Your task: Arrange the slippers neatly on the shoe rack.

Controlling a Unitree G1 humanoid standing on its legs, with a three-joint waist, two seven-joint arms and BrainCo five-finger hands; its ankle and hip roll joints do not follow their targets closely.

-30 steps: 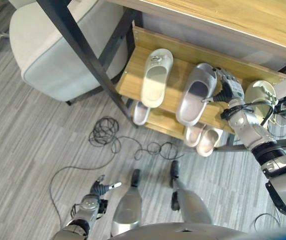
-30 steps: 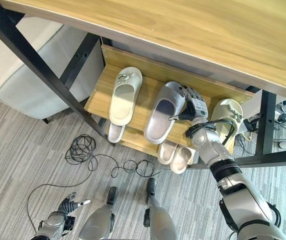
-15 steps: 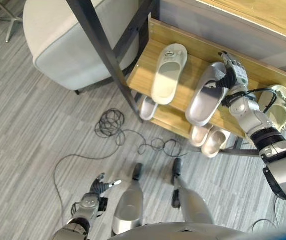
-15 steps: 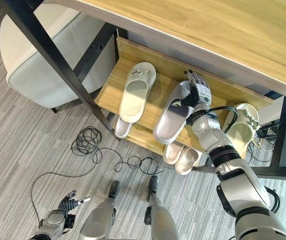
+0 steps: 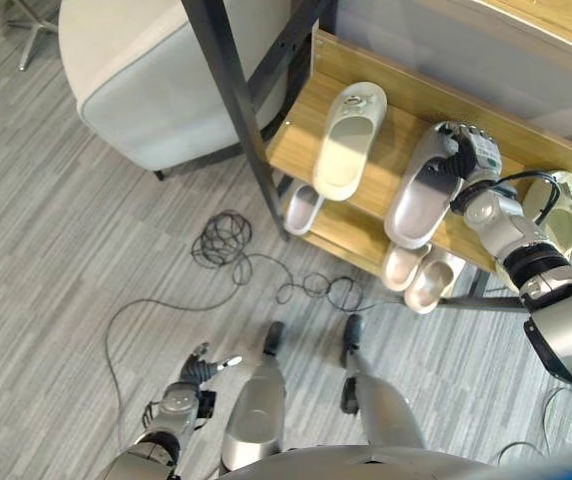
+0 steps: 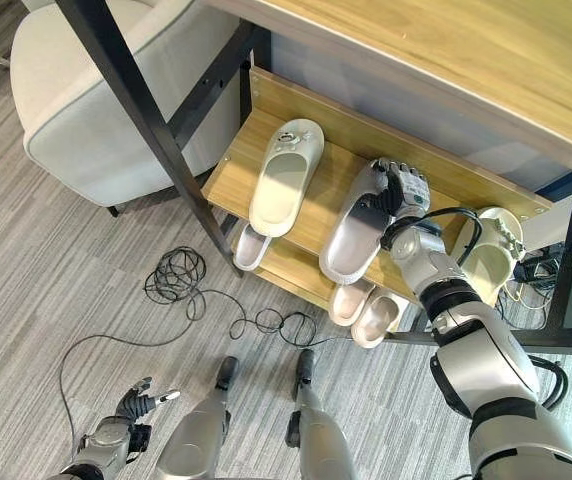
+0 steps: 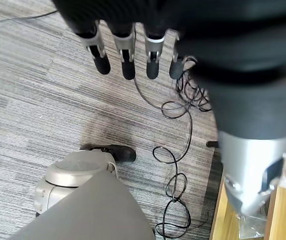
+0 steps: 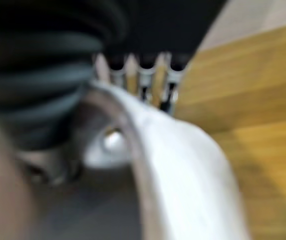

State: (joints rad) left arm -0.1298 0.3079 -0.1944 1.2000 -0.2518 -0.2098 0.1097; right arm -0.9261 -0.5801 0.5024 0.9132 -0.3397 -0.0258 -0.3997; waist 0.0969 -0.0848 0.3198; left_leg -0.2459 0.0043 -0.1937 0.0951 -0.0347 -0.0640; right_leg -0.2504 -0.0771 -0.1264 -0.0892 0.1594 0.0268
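A grey slipper [image 5: 418, 192] lies on the top shelf of the wooden shoe rack [image 5: 291, 150], toe towards the back and heel over the front edge. My right hand [image 5: 469, 157] is curled over its toe end, and the right wrist view shows its fingers [image 8: 148, 75] over the grey upper [image 8: 183, 165]. A cream slipper [image 5: 348, 138] lies to its left on the same shelf. Another cream slipper [image 5: 558, 212] sits at the rack's right end. My left hand [image 5: 194, 372] hangs low over the floor, its fingers [image 7: 128, 60] straight.
Small slippers sit on the lower shelf: one at the left [image 5: 301, 208] and a pair at the right [image 5: 421, 275]. A black table leg [image 5: 236, 110] slants in front of the rack's left end. A pale armchair [image 5: 146, 70] stands to the left, beside the table.
The camera has shifted. My right hand has moved from the grey slipper's right side up over its toe end and is closing on it. The left hand stays put.
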